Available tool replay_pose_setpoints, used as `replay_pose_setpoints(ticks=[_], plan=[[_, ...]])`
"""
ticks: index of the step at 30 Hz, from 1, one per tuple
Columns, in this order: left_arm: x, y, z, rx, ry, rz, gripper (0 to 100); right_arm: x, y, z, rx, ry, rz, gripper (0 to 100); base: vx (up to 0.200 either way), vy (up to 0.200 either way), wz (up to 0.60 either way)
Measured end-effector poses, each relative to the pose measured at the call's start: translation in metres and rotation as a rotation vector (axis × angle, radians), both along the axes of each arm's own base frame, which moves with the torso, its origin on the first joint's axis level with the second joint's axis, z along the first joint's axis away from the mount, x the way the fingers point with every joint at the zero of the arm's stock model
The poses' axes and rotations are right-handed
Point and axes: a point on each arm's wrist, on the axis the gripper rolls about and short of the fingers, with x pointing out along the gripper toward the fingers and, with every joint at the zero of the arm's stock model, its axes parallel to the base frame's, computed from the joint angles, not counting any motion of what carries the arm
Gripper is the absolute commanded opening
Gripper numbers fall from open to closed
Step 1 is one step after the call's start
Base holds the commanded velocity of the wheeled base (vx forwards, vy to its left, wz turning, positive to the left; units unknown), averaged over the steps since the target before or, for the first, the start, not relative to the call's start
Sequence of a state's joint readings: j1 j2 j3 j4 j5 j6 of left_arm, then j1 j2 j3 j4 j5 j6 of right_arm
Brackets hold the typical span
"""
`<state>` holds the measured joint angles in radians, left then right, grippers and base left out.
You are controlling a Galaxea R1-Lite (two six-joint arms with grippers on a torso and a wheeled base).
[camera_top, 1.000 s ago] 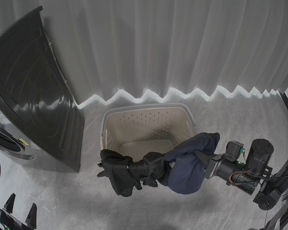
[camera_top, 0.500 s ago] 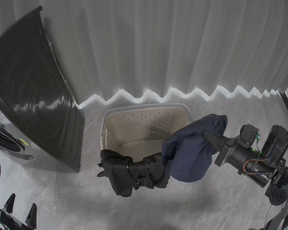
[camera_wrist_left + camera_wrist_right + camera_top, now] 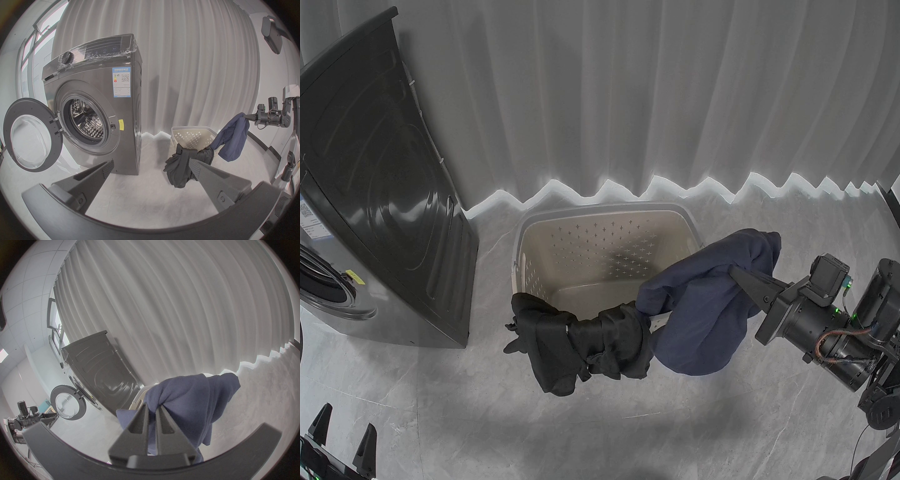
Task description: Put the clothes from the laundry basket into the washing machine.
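Right gripper (image 3: 739, 275): fingers clamped on a bunched navy-blue cloth garment (image 3: 700, 312), which hangs below its tips at the near right corner of the beige perforated plastic laundry basket (image 3: 600, 250). Left of the navy garment and touching it, a black cloth garment (image 3: 581, 350) drapes over the basket's near rim. Left gripper (image 3: 151, 162): fingers spread, empty, facing the dark-grey front-loading washing machine (image 3: 93, 103), whose round door (image 3: 29, 134) is open.

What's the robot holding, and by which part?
The right gripper pinches the blue garment by a bunched fold near its top; the left gripper holds nothing.

white curtain (image 3: 625, 94) — grey marbled floor (image 3: 487, 412)
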<state>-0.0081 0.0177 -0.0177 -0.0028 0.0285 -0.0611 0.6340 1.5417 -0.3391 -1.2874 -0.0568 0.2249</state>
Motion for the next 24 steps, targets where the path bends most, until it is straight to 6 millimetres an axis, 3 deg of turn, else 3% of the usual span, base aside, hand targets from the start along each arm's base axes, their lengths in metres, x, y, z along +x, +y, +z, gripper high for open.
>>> replay_pose_setpoints(ticks=[3,9,24], plan=[[0.0,0.0,0.0,0.0,0.0,0.0,100,-0.0003,0.0003,0.0002,0.001,-0.002,0.001,0,-0.2,0.0,0.0],[0.0,0.0,0.0,0.0,0.0,0.0,100,-0.0025,0.0031,0.0005,0.006,-0.002,0.018,0,0.0,0.0,0.0],[0.0,0.0,0.0,0.0,0.0,0.001,100,-0.0057,0.0066,0.0036,0.024,-0.023,0.04,0,0.0,0.2,0.0]])
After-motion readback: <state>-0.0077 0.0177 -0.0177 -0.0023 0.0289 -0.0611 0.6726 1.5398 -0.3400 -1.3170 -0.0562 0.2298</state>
